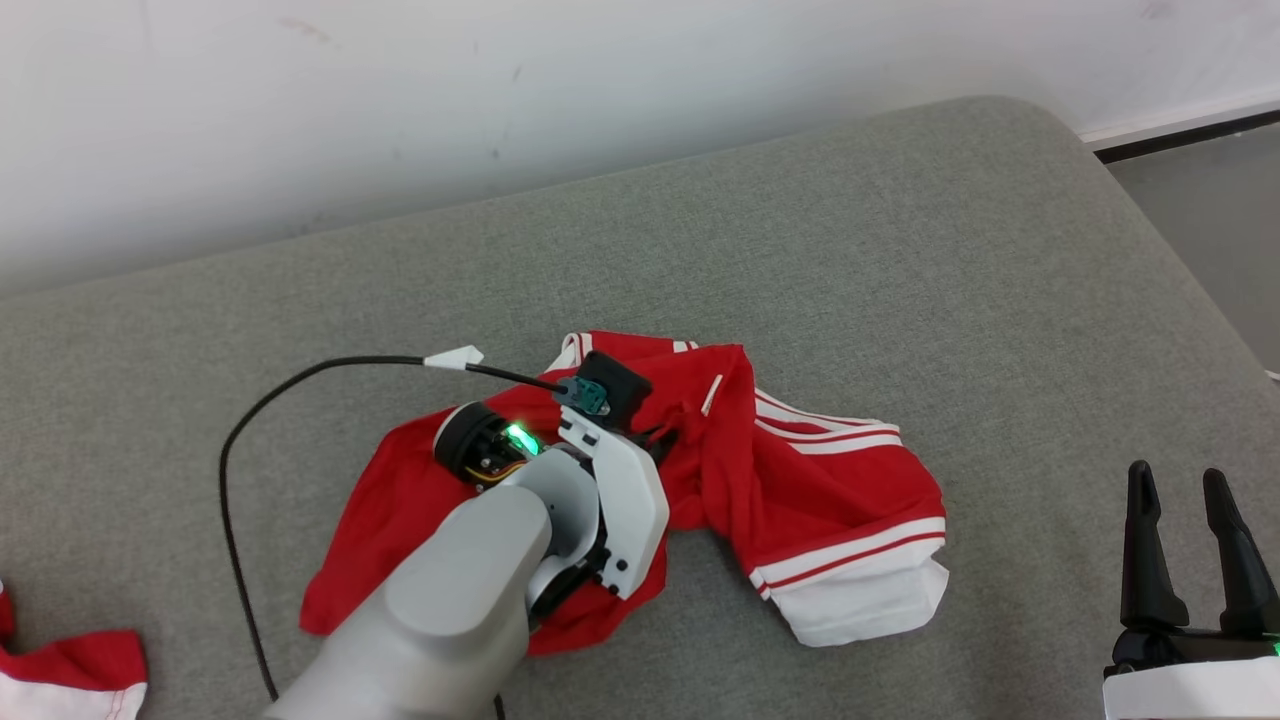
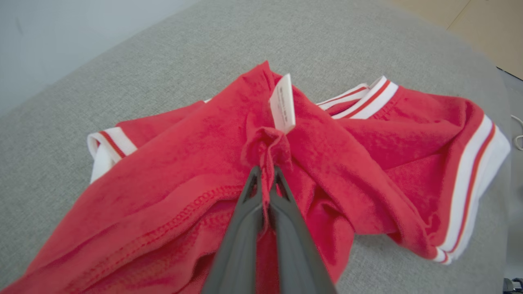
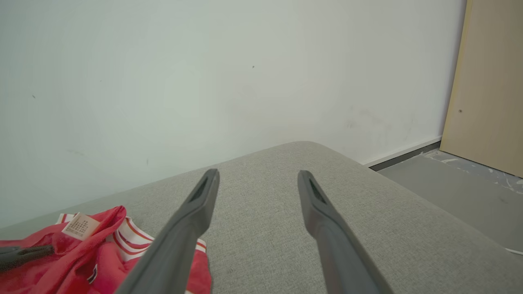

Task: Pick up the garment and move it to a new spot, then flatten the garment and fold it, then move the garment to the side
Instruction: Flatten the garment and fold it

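- the grey fabric-topped table (image 1: pixel 900 250) is the biggest thing here, it runs under both claws and on past them to a pale wall (image 1: pixel 500 80) on the far side
- the garment (image 1: pixel 800 480), red with white-and-red striped trim, lies in a crumpled heap on the table right under and around the left claw; the bunched part with the wide white band spreads off to that claw's right, and a flatter red flap trails back beneath the arm
- left arm (image 1: pixel 450 600), pale grey, comes in from the near edge and angles down onto the garment
- right claw (image 1: pixel 1180 475) sits well off to the left claw's right, clear of the garment, its two dark fingers spread wide with nothing between them; just bare table below and ahead of it, and from its own wrist view the garment's edge lies off to its left
- left claw (image 2: pixel 265 171) has its fingers pinched together on a ridge of red fabric near the middle of the garment, with a puckered knot of cloth just past the tips
- a black cable (image 1: pixel 230 450) loops over the table to the left claw's left and runs up to its wrist
- another scrap of red and white cloth (image 1: pixel 70 670) lies well to the left of the left claw, at the near edge
- a small white label (image 2: pixel 283 104) sticks up just beyond the left claw's tips, touching that pucker
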Robot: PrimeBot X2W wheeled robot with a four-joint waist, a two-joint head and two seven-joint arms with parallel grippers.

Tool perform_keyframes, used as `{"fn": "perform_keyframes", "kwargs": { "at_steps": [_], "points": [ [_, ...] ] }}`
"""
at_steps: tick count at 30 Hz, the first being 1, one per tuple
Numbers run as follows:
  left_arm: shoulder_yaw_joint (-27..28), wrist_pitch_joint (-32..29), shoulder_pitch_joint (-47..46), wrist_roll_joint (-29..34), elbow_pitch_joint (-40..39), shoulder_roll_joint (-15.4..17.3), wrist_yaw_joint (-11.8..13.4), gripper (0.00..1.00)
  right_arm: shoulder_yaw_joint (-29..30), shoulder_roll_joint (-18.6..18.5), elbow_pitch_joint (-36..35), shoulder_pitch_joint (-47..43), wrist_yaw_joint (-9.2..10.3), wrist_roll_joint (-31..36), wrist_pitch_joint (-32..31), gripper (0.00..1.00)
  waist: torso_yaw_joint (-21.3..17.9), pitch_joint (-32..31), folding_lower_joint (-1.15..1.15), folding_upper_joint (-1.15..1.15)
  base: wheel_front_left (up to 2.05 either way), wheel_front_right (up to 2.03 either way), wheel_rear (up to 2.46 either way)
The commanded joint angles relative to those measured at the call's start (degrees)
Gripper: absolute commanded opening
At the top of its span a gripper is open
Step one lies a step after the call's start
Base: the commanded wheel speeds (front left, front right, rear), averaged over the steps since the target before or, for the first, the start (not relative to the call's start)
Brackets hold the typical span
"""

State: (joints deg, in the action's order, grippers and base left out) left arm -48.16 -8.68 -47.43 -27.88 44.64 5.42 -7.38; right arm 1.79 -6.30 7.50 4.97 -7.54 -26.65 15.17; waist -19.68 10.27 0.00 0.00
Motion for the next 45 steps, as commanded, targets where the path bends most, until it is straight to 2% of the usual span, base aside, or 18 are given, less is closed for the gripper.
{"fn": "perform_keyframes", "kwargs": {
  "at_steps": [1, 8, 12, 18, 24, 29, 33, 36, 42, 43, 44, 45],
  "points": [
    [-0.6, 0.9, -1.0, -0.6, 0.6, -0.2, -0.1, 0.0, 0.0, -0.2, 0.2, 0.6, 0.11, 0.4, 0.0, 1.0, 0.1, 0.0, 0.0, 0.0, 0.0, 0.0, 0.0],
    [-1.3, 5.3, -2.4, -2.2, -0.8, -0.8, -0.2, 0.0, 0.9, -0.7, 0.6, -0.4, 0.11, 0.6, 0.0, 1.0, 2.3, -1.8, 0.0, 0.0, 0.0, 0.0, 0.0],
    [-0.2, 7.7, -2.3, -3.9, -2.9, -1.0, -0.1, 0.0, 0.5, -1.2, 0.7, -1.0, 0.11, 0.8, 0.0, 1.0, 5.0, -3.5, 0.0, 0.0, 0.0, 0.0, 0.0],
    [2.5, 8.9, 0.3, -7.9, -8.2, 0.5, -0.1, 0.0, 0.7, -2.4, 1.0, -1.9, 0.11, 0.6, 0.0, 1.0, 9.6, -5.2, 0.0, 0.0, 0.0, 0.0, 0.0],
    [4.2, 9.2, 4.9, -9.9, -19.6, 6.8, 0.1, 0.0, 0.4, -3.1, 1.2, -2.6, 0.11, 0.6, 0.0, 1.0, 14.4, -6.5, 0.0, 0.0, 0.0, 0.0, 0.0],
    [3.9, 9.4, 13.2, -9.1, -30.8, 13.6, 2.2, 0.0, 0.6, -3.6, 1.4, -3.1, 0.11, 0.4, 0.0, 1.0, 17.1, -6.5, 0.0, 0.0, 0.0, 0.0, 0.0],
    [3.1, 9.6, 21.0, -10.0, -37.4, 17.4, 3.8, 0.0, 0.6, -3.1, 1.2, -3.8, 0.11, 0.9, -0.1, 1.0, 18.3, -6.4, 0.0, 0.0, 0.0, 0.0, 0.0],
    [2.2, 9.9, 25.4, -9.8, -39.7, 19.4, 5.1, 0.0, 0.6, -3.0, 1.2, -3.6, 0.11, 1.1, -0.1, 1.0, 18.9, -6.3, 0.0, 0.0, 0.0, 0.0, 0.0],
    [1.7, 12.9, 30.8, -9.4, -38.2, 20.3, 7.2, 0.0, 0.3, -3.6, 1.7, -3.1, 0.11, 0.8, 0.0, 1.0, 19.6, -6.0, 0.0, 0.0, 0.0, 0.0, 0.0],
    [1.5, 13.4, 31.2, -9.1, -37.6, 20.5, 7.1, 0.15, 0.3, -3.7, 1.7, -3.0, 0.11, 0.6, 0.0, 1.0, 19.7, -6.0, 0.0, 0.0, 0.0, 0.0, 0.0],
    [1.5, 13.7, 32.0, -9.6, -36.8, 20.2, 7.0, 0.45, 0.2, -3.9, 1.8, -3.0, 0.11, 0.5, 0.0, 1.0, 19.7, -6.0, 0.0, 0.0, 0.0, 0.0, 0.0],
    [1.6, 14.3, 32.4, -10.0, -36.2, 19.9, 7.1, 1.0, 0.2, -4.0, 1.9, -3.0, 0.11, 0.4, 0.0, 1.0, 19.8, -6.1, 0.0, 0.0, 0.0, 0.0, 0.0]
  ]
}}
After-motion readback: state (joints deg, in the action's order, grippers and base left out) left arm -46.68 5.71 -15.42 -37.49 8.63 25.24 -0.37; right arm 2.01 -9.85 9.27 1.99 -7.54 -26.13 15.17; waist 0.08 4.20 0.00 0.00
